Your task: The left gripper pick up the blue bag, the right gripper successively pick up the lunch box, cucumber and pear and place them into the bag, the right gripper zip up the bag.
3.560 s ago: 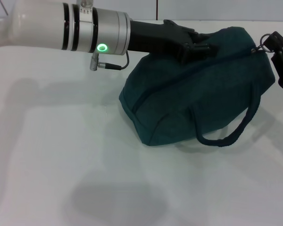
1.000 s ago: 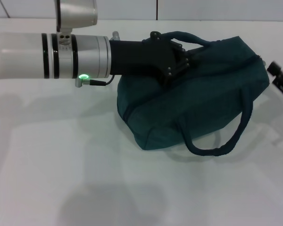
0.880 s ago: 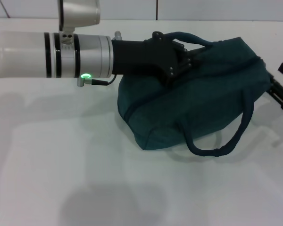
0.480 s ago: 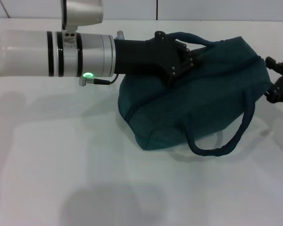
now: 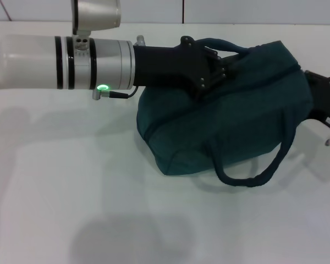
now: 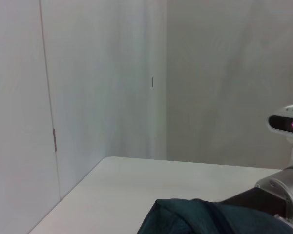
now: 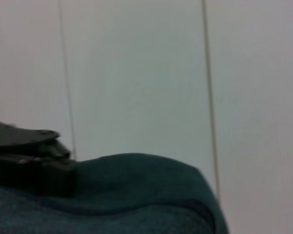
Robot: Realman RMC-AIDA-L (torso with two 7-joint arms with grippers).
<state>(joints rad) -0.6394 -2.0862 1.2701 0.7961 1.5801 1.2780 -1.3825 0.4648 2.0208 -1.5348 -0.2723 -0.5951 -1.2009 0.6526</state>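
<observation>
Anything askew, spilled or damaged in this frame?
Nothing spilled or damaged. The blue bag slumps tilted on the table, one handle drooping down its front. The left end effector is at the other handle on top; the right end effector is at the bag's end.

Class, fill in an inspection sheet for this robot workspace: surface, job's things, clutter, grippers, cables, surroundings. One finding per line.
Surface: white table, bare where visible.
Job's things: blue bag resting on the table, zip looks closed, one handle loop hanging down the front; lunch box, cucumber and pear not seen.
Clutter: nothing seen.
Grippers: left gripper on top of the bag at the upper handle; right gripper against the bag's right end.
Cables: short black cable at the left arm's wrist, by its green light.
Surroundings: plain white wall panels behind the table.
</observation>
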